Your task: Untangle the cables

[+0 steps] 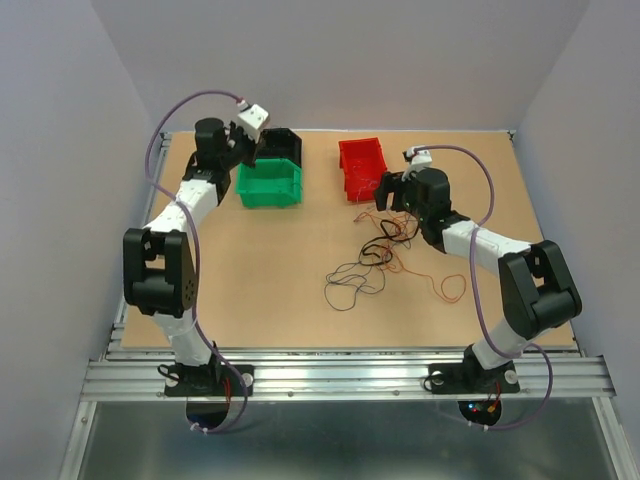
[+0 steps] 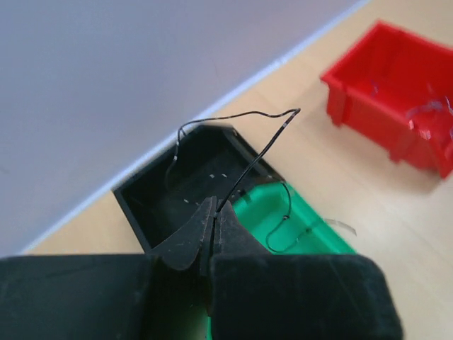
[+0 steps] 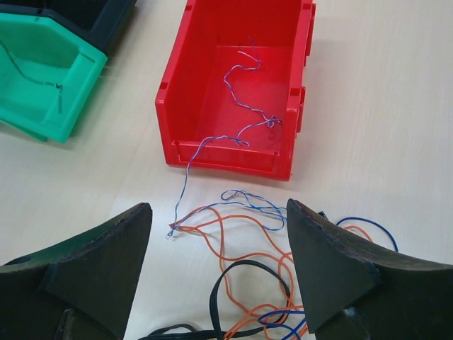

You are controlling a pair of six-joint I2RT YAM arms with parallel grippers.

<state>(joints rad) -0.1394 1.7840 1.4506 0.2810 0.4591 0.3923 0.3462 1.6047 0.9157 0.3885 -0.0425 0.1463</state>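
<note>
My left gripper (image 2: 214,205) is shut on a thin black cable (image 2: 263,150) that arches up over the black bin (image 2: 138,202) and droops into the green bin (image 2: 322,237). From above, that gripper (image 1: 248,142) hangs over the two bins. Above the tangle of cables (image 1: 378,252), my right gripper (image 3: 219,205) stands open, just short of the red bin (image 3: 226,154). Orange (image 3: 237,249), blue (image 3: 258,202) and black (image 3: 221,287) strands lie between and below its fingers, none touching them. A thin blue-white wire (image 3: 244,74) lies in the red bin and trails over its front wall onto the table.
Green bin (image 1: 268,186) and black bin (image 1: 288,146) stand at the back left, the red bin (image 1: 360,166) at the back middle. A loose black loop (image 1: 350,286) and an orange loop (image 1: 450,288) spread toward the front. A short black wire (image 3: 44,79) lies in the green bin.
</note>
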